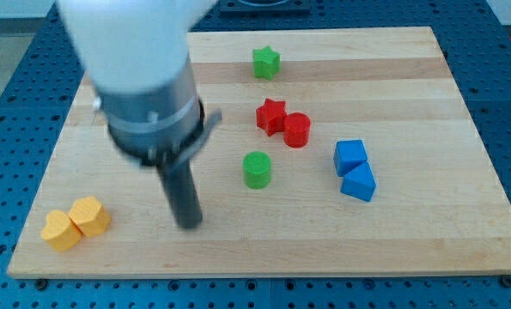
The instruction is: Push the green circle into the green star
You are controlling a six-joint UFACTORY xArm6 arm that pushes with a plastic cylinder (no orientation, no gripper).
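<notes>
Tip [189, 223] sits lower-left of green circle [257, 169], apart; green star [266, 62] up top; no claw, nothing grasped.

One raised view looks down across the board [461, 240].

I see the green circle [257, 169] upright, to the view's right of my tip [188, 223]; the green star [266, 62] lies farther toward the view's top.

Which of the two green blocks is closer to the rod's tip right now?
The green circle, just right of my tip at mid-board. The green star sits much farther off, near the view's top edge, beyond the red star.
</notes>
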